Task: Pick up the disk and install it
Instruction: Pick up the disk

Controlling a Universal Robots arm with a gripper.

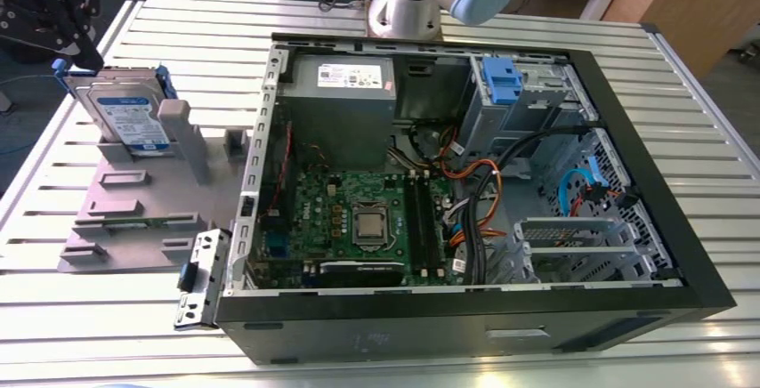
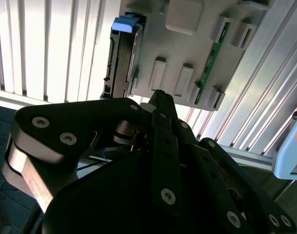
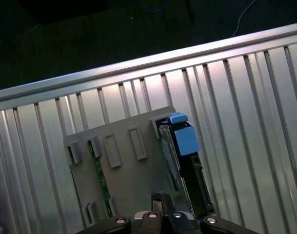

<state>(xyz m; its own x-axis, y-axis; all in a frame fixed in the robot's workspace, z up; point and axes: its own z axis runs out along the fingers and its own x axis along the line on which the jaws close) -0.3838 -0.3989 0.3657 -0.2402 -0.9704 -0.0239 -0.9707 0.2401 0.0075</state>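
Grey holder (image 1: 155, 197) carries one disk (image 1: 126, 119).

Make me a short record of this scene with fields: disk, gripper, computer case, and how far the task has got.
disk: the disk stands on edge in the grey holder, at the exterior view's left
gripper: the gripper is over the holder, apart from the disk
computer case: the computer case lies open on the slatted table, beside the holder, with its motherboard exposed
task state: disk not yet picked up or installed

likely robotics lab or workshop: slatted aluminium bench (image 1: 700, 112), opened computer case (image 1: 475, 330), robot arm (image 1: 410, 1).
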